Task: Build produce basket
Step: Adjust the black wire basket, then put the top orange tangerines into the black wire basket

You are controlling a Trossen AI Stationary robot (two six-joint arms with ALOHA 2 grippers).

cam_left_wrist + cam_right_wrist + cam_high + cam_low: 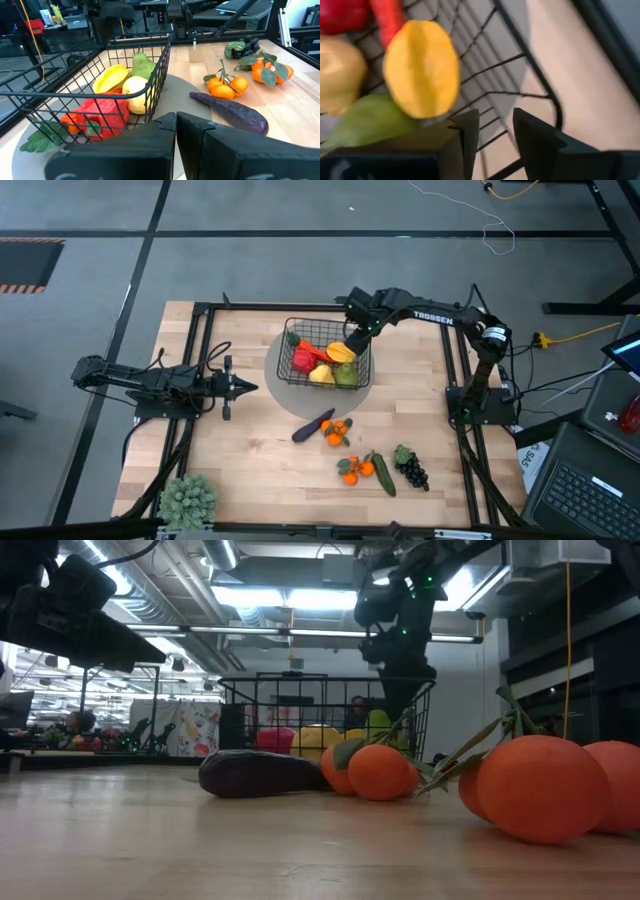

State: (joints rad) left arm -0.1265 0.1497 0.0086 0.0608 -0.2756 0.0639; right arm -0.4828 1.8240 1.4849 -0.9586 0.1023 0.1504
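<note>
The black wire basket (300, 330) stands on a round grey mat (283, 385) at the table's middle. It holds a red pepper (303, 360), carrot (322, 352), yellow starfruit (342, 352), lemon (322, 374) and green pear (346, 375). My right gripper (353, 337) hovers open over the basket's far right corner, just beside the starfruit (421, 67), with nothing between its fingers (466, 137). My left gripper (250, 387) waits shut, left of the mat. The eggplant (313, 425), two orange bunches (337, 432) (355, 470), the cucumber (384, 476) and the grapes (411, 470) lie on the table nearer the front edge.
A bushy grey-green plant (188, 498) sits at the table's near left corner. A black frame (200, 340) borders the table. Bare wood lies between my left gripper and the eggplant (230, 111). In the low view, the oranges (545, 785) stand close to the camera.
</note>
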